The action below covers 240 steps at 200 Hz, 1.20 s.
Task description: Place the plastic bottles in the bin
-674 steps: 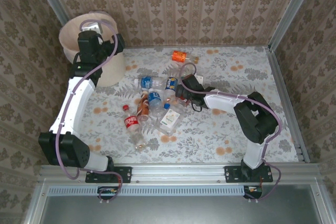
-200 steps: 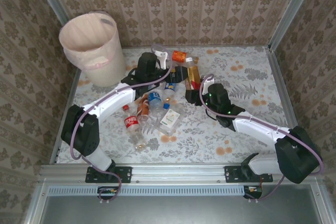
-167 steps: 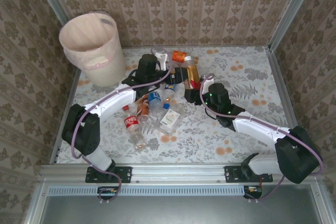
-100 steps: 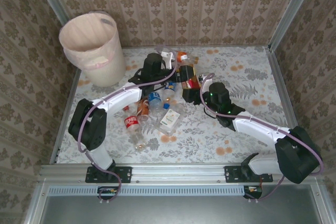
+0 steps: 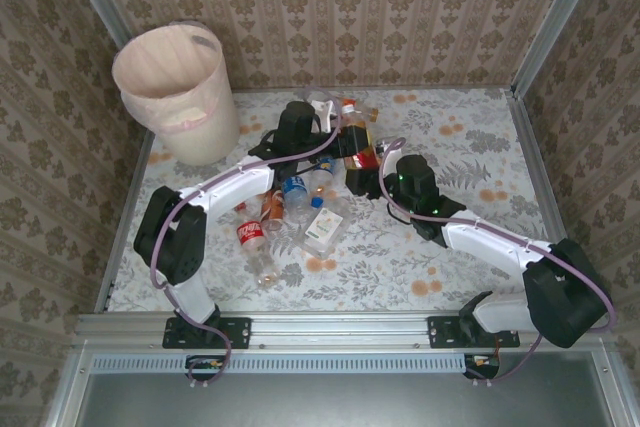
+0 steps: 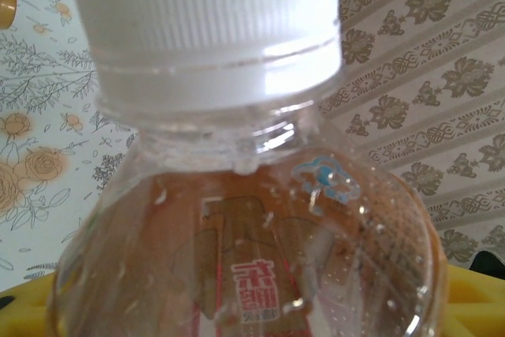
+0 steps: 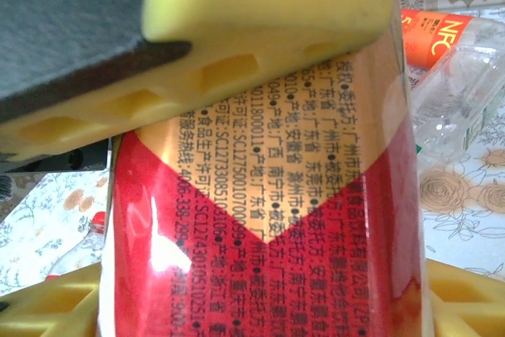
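Red-labelled bottle [image 7: 260,195] is clamped by right tool [image 5: 358,167] at frame centre. Left tool [image 5: 332,133] is at its neck, grip can't be told. Bin [image 5: 200,132] is upper left. Bottle pile [image 5: 290,209] is left on table [image 5: 470,247]; most work is judged outstanding.

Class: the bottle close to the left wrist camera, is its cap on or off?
On: a white ribbed cap sits over the neck of the clear bottle, hiding its mouth.

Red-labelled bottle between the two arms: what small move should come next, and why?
Probably the right gripper should let go and back off. It clamps the bottle on its red label while the left gripper sits at its neck, nearer the bin, and could carry it over.
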Tool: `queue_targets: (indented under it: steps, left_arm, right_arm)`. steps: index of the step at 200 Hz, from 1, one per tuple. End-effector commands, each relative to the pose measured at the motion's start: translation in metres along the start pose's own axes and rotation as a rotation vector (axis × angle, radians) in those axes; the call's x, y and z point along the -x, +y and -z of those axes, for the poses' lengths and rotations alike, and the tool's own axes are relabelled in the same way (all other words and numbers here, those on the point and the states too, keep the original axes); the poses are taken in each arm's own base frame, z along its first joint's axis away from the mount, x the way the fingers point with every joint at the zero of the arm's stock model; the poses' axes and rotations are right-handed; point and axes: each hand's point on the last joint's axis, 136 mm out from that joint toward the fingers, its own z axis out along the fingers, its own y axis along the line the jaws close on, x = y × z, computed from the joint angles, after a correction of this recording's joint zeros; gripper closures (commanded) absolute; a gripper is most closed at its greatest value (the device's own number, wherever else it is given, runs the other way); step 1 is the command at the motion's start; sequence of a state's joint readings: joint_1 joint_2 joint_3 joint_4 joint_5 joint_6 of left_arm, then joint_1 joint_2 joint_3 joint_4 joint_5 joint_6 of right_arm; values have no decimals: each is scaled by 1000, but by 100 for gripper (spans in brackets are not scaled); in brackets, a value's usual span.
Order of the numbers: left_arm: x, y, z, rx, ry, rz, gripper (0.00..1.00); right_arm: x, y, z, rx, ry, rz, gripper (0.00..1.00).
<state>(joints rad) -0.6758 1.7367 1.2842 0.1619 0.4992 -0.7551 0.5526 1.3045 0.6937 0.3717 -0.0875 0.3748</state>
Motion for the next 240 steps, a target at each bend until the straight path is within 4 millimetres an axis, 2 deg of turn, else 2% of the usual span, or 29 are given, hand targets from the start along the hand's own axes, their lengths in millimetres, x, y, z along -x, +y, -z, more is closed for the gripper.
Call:
queue_targets:
  steps: [1,38,72,99,144,192,240]
  left_arm:
    - [-1,4,-2,39,23,-49,42]
    - [16,9,12,109,-59,-95,44]
    - [26,18,21,153,-89,-106,44]
    - [37,26,33,219,-119,-127,45]
    - [51,34,56,317,-172,-169,46]
    - [74,39,89,419,-225,-226,47]
    - [112,35,136,522,-342,-304,47]
  right_arm:
    - [15,20,8,80,-8,29,21]
    - [9,16,21,69,-14,37,0]
    - [14,5,33,1,-50,49,0]
    - [20,-18,40,-131,-96,23,0]
    - [23,-24,44,-160,-130,21,0]
    - [27,-29,48,-176,-181,9,0]
    - [26,-36,51,-213,-191,-2,0]
